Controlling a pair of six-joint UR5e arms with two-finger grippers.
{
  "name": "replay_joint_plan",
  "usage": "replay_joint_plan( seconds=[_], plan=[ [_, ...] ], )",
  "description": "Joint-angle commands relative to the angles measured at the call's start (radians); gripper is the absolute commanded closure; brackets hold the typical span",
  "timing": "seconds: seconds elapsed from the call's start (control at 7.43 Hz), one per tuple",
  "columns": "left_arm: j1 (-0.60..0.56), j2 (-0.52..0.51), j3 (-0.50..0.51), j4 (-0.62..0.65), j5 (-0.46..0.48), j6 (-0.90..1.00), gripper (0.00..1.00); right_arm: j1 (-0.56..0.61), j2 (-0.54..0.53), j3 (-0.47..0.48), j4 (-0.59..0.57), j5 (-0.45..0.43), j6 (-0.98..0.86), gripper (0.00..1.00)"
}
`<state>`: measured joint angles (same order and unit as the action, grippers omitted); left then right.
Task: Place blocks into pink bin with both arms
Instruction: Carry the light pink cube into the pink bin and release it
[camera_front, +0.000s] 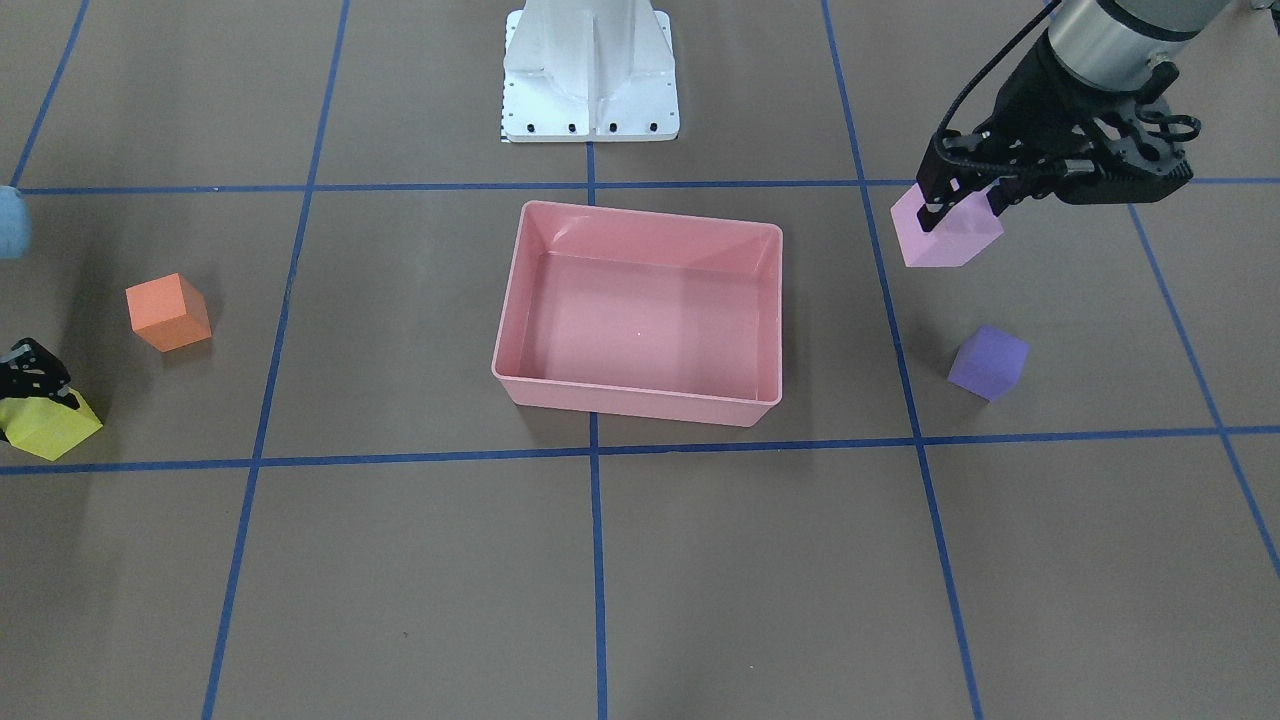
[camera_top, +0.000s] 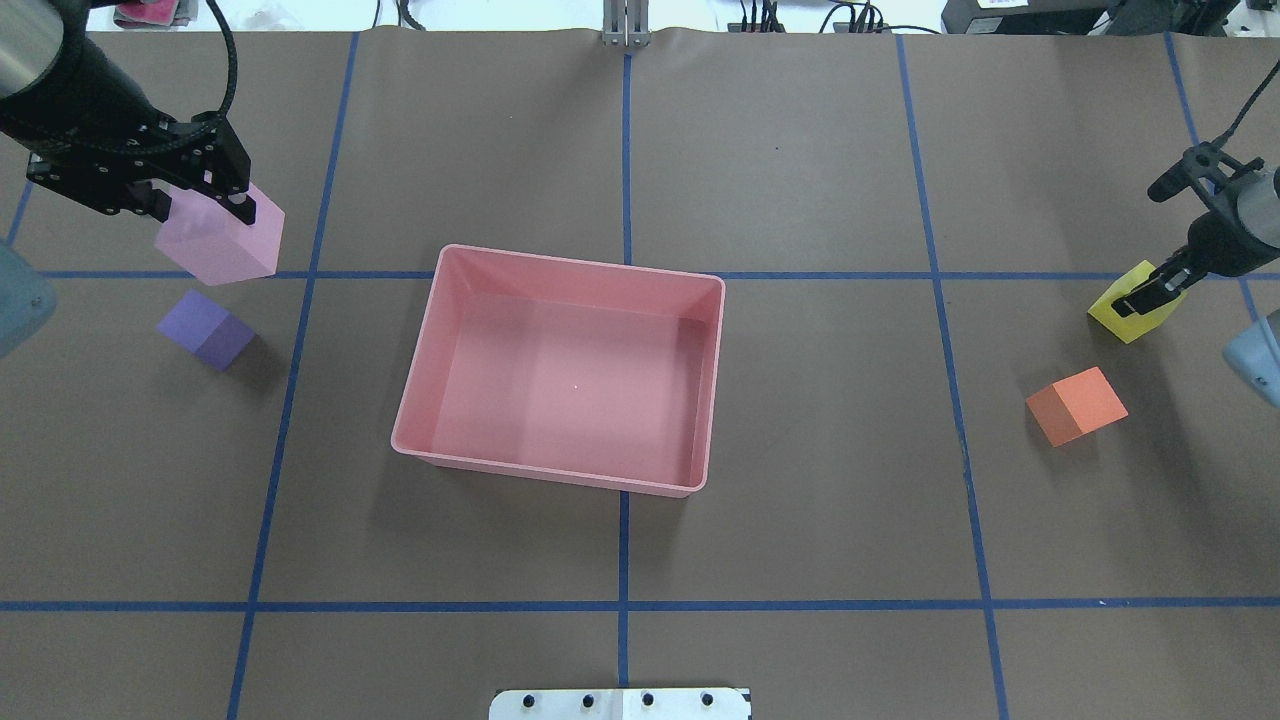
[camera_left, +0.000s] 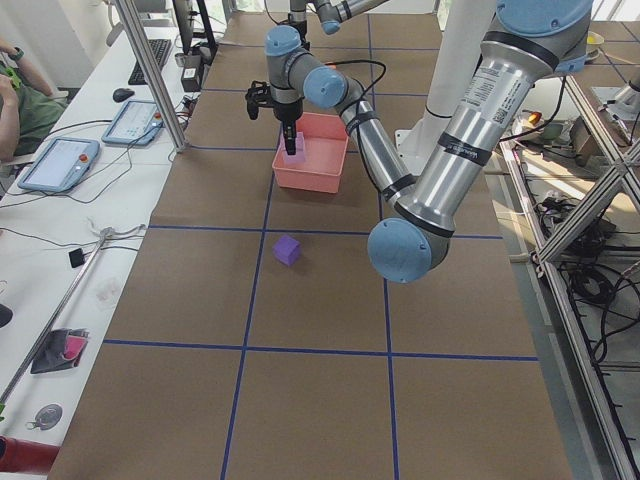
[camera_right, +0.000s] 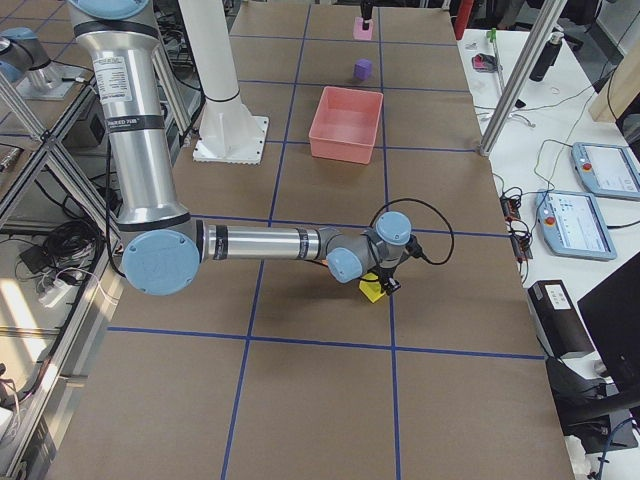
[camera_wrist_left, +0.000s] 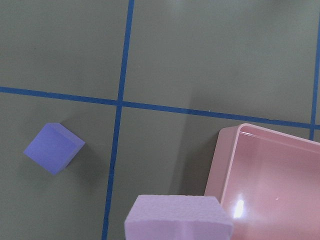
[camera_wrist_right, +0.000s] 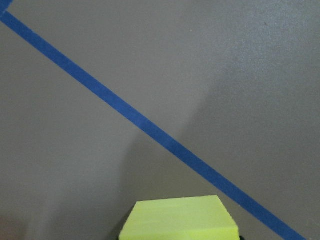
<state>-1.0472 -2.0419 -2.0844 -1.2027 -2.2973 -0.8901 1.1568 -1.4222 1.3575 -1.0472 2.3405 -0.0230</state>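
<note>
The pink bin (camera_top: 545, 470) sits empty at the table's middle; it also shows in the front view (camera_front: 640, 400). My left gripper (camera_top: 200, 205) is shut on the light pink-lilac block (camera_top: 220, 240) and holds it above the table, to the bin's left in the overhead view. The dark purple block (camera_top: 205, 328) lies on the table just below it. My right gripper (camera_top: 1150, 290) is closing on the yellow block (camera_top: 1130, 305) at the far right, low over the table. The orange block (camera_top: 1077, 405) lies loose near it. The left wrist view shows the lilac block (camera_wrist_left: 177, 217), the purple block (camera_wrist_left: 52, 148) and the bin's corner (camera_wrist_left: 225, 165).
The white robot base (camera_front: 590, 80) stands behind the bin. Blue tape lines (camera_top: 622, 605) divide the brown table into squares. In the exterior left view, desks with tablets (camera_left: 60, 165) and a seated person (camera_left: 20, 95) lie to the left of the table.
</note>
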Motion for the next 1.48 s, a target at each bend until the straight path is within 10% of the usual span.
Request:
replay_joint_plan(
  seconds=[0.0, 0.54, 1.08, 1.35],
  plan=[
    [0.05, -0.055, 0.006, 0.0, 0.001, -0.088, 1.0, 0.056, 0.005, 0.006, -0.007, 0.078, 0.0, 1.0],
    [0.411, -0.205, 0.03, -0.008, 0.252, -0.405, 1.0, 0.152, 0.081, 0.132, -0.262, 0.143, 0.002, 1.0],
    [0.515, -0.37, 0.369, -0.249, 0.372, -0.507, 1.0, 0.175, 0.12, 0.348, -0.566, 0.177, 0.017, 1.0],
    [0.515, -0.37, 0.388, -0.267, 0.398, -0.501, 0.01, 0.175, 0.13, 0.406, -0.629, 0.177, 0.041, 1.0]
  ],
)
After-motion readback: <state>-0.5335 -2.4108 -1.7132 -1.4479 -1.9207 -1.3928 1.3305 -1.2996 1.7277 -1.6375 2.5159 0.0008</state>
